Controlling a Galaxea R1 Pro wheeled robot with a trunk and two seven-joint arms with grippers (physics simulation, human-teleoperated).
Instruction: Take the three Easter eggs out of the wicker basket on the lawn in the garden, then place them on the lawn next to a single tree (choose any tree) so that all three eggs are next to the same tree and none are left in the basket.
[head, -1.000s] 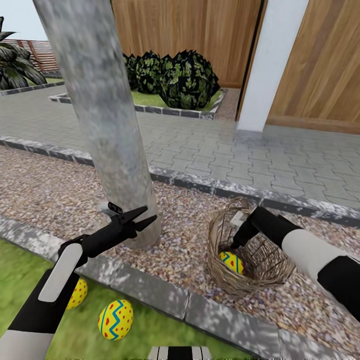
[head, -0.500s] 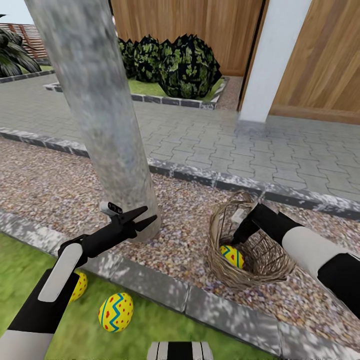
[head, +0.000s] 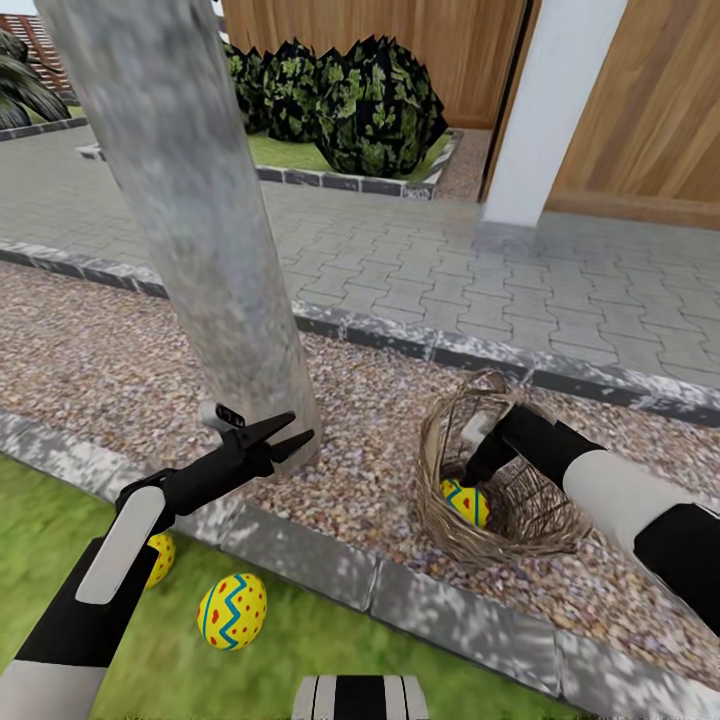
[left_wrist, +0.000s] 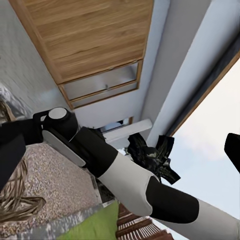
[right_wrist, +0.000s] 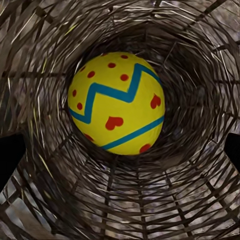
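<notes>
Yellow zigzag-banded Easter egg (right_wrist: 116, 103) sits in brown wicker basket (head: 500, 535) | right gripper (head: 470, 472) inside, jaws' state unclear | left gripper (head: 297, 437) jaws parted, empty

The left arm (head: 110, 570) reaches forward, its left gripper (head: 295, 432) held with jaws parted just in front of the tree (head: 190, 220) base. The right arm (head: 610, 500) angles down into the basket (head: 450, 530), its gripper tips hidden inside

place: house garden | cues: lawn (head: 300, 640), gravel strip (head: 90, 370), paving (head: 450, 270), wooden fence (head: 650, 100)
</notes>
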